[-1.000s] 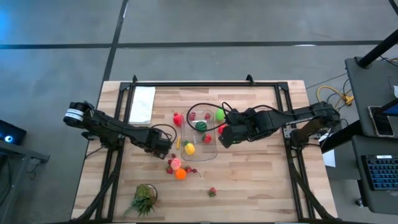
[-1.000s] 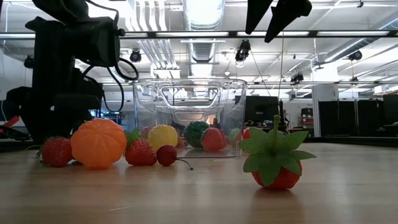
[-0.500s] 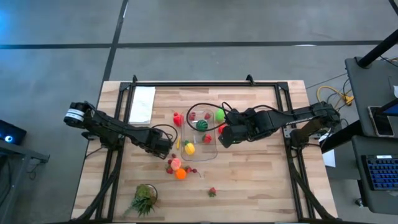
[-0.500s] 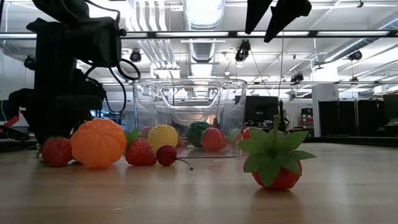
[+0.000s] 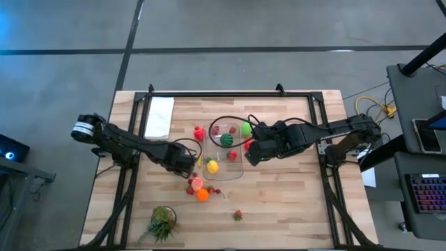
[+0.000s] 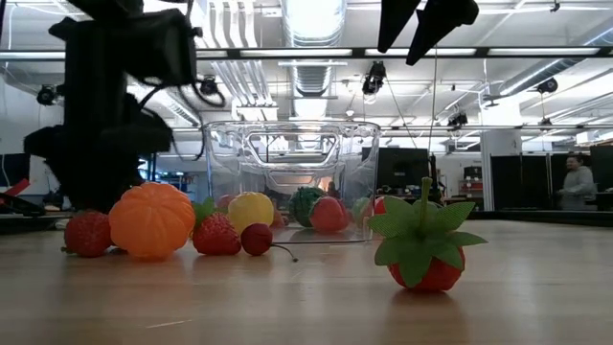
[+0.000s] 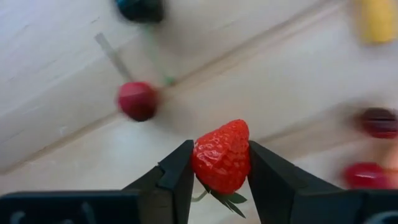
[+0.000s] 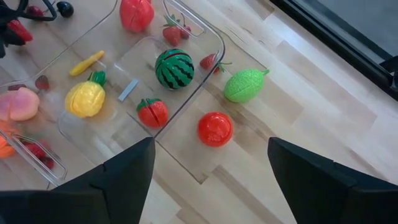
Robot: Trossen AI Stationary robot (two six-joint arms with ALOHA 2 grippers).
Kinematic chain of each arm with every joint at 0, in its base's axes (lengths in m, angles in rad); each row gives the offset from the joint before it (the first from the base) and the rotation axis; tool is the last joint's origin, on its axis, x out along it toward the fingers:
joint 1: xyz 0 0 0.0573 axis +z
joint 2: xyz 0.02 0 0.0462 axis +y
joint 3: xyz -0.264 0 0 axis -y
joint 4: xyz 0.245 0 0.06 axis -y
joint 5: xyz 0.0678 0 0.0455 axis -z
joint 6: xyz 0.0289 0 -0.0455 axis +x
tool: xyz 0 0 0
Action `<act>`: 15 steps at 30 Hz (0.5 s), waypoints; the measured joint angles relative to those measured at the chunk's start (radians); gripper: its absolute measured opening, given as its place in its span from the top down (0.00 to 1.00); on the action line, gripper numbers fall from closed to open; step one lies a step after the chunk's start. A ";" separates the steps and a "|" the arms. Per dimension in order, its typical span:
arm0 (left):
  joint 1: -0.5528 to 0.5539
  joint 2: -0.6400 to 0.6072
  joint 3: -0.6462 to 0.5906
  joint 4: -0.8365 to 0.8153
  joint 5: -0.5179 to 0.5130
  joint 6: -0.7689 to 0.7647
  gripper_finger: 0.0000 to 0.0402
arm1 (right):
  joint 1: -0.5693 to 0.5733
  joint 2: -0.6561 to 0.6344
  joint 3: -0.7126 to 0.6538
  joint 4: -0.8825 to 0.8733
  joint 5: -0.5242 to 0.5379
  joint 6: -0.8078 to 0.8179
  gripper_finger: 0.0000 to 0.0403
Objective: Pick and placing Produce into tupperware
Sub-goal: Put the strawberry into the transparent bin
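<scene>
One strawberry sits pinched between the left gripper's fingers, just beside the container on its outer side. The right gripper hangs spread wide at the container's opposite side, beside a red tomato. Gripped only near the fingertips, the berry could slip or twist free on the lift and roll among the loose cherries.

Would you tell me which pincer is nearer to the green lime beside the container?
Right. The right pincer hangs just beside the green lime; the left pincer, gripping a strawberry, sits across the container.
</scene>
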 joint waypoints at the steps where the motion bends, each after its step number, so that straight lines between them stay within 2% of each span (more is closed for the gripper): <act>1: 0.000 -0.004 0.015 0.001 0.000 0.004 0.71 | 0.000 0.000 0.000 0.000 0.000 -0.001 0.25; 4: 0.000 -0.020 0.068 -0.001 -0.006 0.026 0.71 | 0.000 0.000 0.000 0.000 0.000 -0.004 0.24; 8: -0.001 -0.051 0.154 -0.009 -0.082 0.049 0.71 | 0.000 0.000 0.000 0.000 0.001 -0.021 0.23; 12: -0.003 -0.087 0.254 -0.032 -0.227 0.089 0.71 | 0.000 0.000 0.000 0.000 0.001 -0.029 0.23; 15: -0.005 -0.105 0.320 0.050 -0.322 0.195 0.71 | 0.000 0.000 0.000 -0.002 0.001 -0.041 0.24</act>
